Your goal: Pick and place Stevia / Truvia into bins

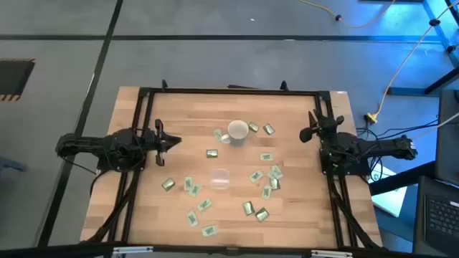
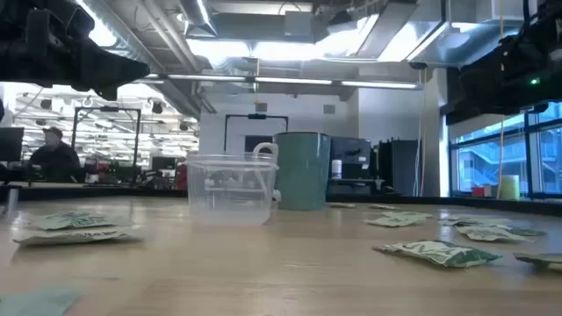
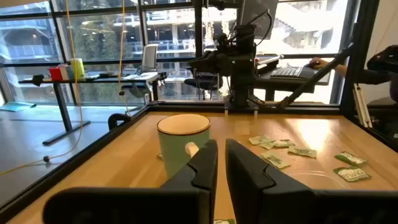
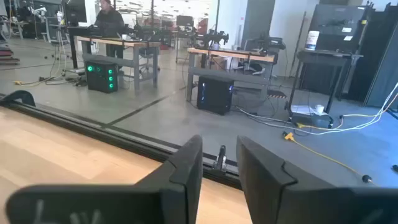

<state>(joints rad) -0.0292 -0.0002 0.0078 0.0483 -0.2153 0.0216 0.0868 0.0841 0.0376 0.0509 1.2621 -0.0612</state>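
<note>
Left gripper (image 1: 174, 142) hangs at the left edge of the bench (image 1: 143, 208), fingers drawn nearly together with only a thin slit between them in its wrist view, nothing held. Moving rightward across the bench, the Stevia / Truvia sachets (image 1: 192, 188) lie loose on the wood: a cluster in the near-left area, one sachet (image 1: 211, 153) alone toward the middle, a few more beside the green mug (image 1: 237, 132) at the far centre, and another cluster (image 1: 267, 176) to the right of centre. The clear cup (image 1: 219, 177), serving as the bin, stands just in front of the mug, roughly mid-bench, with sachets around it but none touching so far as the overhead view shows. From bench height the cup (image 2: 232, 189) looks empty; its wall is see-through and no packet shows on its floor. Right gripper (image 1: 310, 133) waits at the right edge, fingers apart with a clear gap, empty, pointed away from the work. Judgement: task appears not begun or barely so; every visible sachet is yet to be picked, none binned.
</note>
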